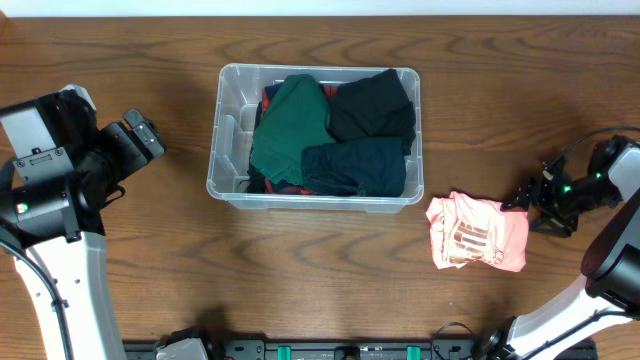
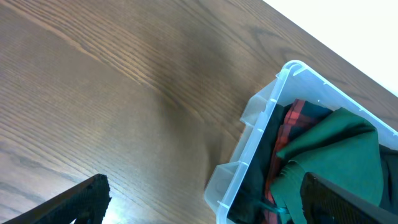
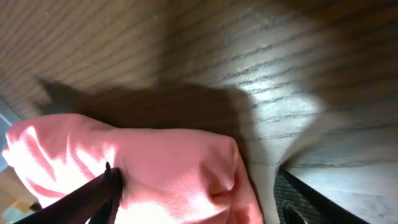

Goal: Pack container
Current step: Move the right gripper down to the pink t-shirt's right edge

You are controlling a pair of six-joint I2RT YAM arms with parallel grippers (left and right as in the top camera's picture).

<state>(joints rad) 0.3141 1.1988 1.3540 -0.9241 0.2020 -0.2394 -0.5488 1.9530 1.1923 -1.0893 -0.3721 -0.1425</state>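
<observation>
The clear container (image 1: 228, 135) stands at the middle of the table and holds a green garment (image 1: 290, 125), a black one (image 1: 372, 105), a dark teal one (image 1: 355, 165) and some red plaid cloth. A pink shirt (image 1: 478, 232) lies crumpled on the table to its right. My right gripper (image 1: 530, 205) is open, low at the shirt's right edge. In the right wrist view the pink shirt (image 3: 155, 162) lies between the spread fingers (image 3: 199, 186). My left gripper (image 1: 150, 135) is open and empty, left of the container. The left wrist view shows the container's corner (image 2: 249, 155) between its fingers (image 2: 205, 196).
Bare wooden table surrounds the container. The left arm's white base (image 1: 50, 200) stands at the left edge. The right arm's link (image 1: 620, 250) is at the right edge. A black rail (image 1: 340, 350) runs along the front edge.
</observation>
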